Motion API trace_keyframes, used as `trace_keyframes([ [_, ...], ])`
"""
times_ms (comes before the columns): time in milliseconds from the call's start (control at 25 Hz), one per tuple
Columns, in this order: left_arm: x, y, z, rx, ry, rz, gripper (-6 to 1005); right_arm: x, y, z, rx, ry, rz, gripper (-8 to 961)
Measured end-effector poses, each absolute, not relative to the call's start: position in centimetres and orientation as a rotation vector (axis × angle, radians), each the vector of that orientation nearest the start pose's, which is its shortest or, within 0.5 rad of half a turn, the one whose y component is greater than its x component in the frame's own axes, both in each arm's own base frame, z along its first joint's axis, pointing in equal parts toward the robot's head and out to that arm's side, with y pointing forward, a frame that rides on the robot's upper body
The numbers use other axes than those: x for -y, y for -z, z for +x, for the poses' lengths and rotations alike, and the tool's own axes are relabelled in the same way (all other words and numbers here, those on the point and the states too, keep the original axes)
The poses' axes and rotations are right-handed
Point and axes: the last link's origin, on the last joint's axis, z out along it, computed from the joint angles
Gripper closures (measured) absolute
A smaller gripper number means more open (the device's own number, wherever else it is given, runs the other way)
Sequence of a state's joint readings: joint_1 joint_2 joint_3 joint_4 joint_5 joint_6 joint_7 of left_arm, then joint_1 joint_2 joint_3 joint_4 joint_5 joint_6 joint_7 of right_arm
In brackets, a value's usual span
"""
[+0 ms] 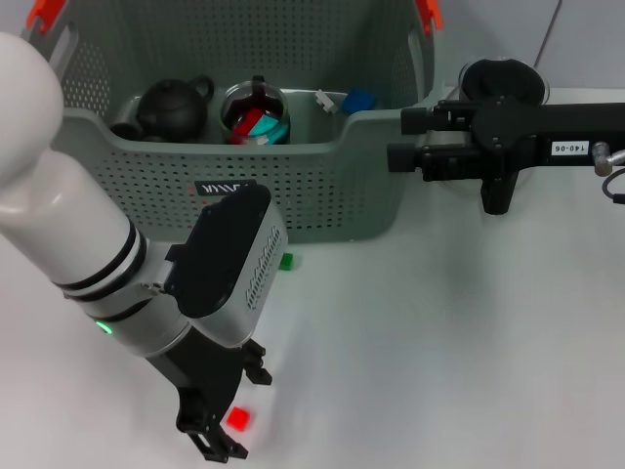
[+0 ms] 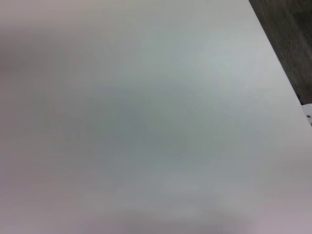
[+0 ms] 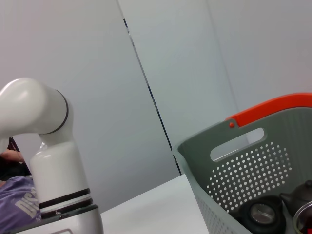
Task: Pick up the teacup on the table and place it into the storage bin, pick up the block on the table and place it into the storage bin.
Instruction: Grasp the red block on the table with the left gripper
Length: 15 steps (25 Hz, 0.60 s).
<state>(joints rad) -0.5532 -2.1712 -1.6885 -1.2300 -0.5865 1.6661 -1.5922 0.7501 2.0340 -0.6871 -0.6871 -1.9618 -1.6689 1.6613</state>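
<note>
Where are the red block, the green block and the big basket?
Red block [image 1: 237, 419]: head view, its top face, between the left gripper [image 1: 227, 430] fingers.
Green block [image 1: 286, 261]: head view, its top face, on the table by the basket's front.
Basket [image 1: 322, 191]: head view, its perforated front wall.

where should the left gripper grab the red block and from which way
Take the red block across two opposite side faces, from straight above. It is a small cube lying flat on the white table, so only its sides give purchase. The left gripper hangs right over it.
</note>
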Motion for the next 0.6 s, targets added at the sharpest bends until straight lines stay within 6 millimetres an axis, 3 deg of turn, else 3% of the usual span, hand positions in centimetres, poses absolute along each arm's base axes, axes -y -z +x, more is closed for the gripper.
trace_keyframes([
  [120,-30.09,5.54,-19.6,-0.298,-0.654,-3.206,152,-37.65,-2.45,17.74,-0.64,-0.851,-2.865,179],
  [360,-30.26,5.71,-20.14,-0.305,-0.659,-3.199,305,-37.69,-2.33,17.84,-0.65,-0.851,-2.86,178],
  [600,-30.31,5.83,-20.42,-0.306,-0.661,-3.197,306,-37.63,-2.19,17.89,-0.658,-0.851,-2.864,181],
])
